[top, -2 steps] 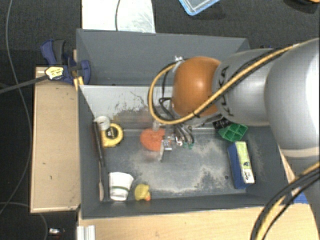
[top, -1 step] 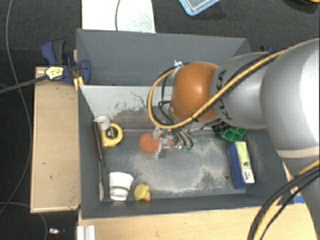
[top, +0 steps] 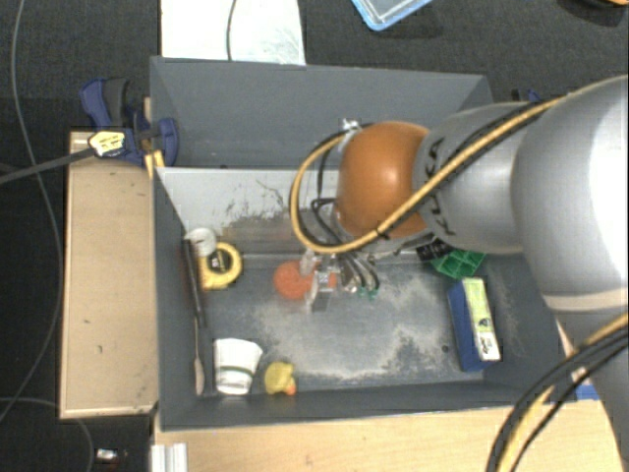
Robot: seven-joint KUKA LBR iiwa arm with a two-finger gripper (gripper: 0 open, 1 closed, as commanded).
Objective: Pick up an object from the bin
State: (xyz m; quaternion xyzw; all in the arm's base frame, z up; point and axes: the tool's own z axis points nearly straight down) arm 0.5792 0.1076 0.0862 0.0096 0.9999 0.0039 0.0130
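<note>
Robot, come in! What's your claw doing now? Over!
Gripper down at mid-bin, close beside the orange ball. Grip on it: cannot tell. Yellow tape measure stands apart, not in the way.

Matt grey metal on the bin (top: 393,347), its floor scuffed and dusted pale. Dead centre, the orange ball (top: 288,281) looks dull and rubbery. Nine o'clock: glossy yellow plastic tape measure (top: 222,266). Seven o'clock: smooth white plastic cup (top: 236,364). The arm's orange cover (top: 378,175) gleams, smooth.

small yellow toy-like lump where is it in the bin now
In the camera view the small yellow toy-like lump lies lower left, against the grey metal bin's near wall, just right of the white plastic cup.
</note>
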